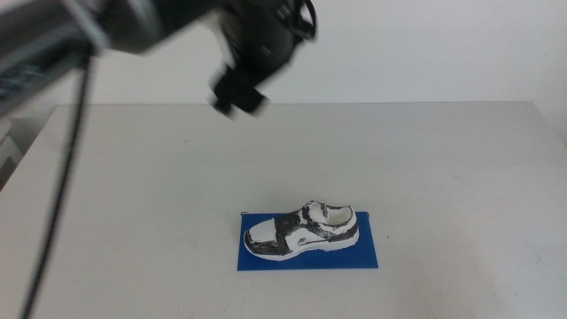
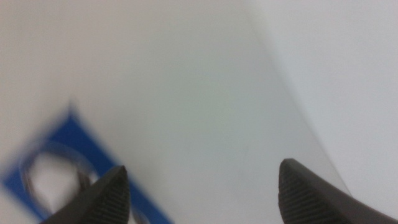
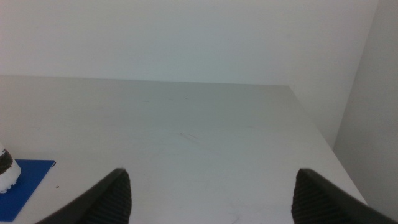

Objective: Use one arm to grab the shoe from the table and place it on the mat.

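The shoe (image 1: 301, 230) already lies on the mat (image 1: 372, 252), well below the left gripper (image 1: 237, 96), which hangs high with jaws wide apart and nothing between them. You only need to retreat: lift the arm (image 1: 133, 27) straight away and avoid swinging its cable across the shoe. The wrist picture is blurred, so the clearance is probably enough. The right gripper (image 3: 211, 193) waits to the side, also open and empty.

Matte white table (image 1: 425, 168); smooth, flat blue mat (image 1: 368, 252).
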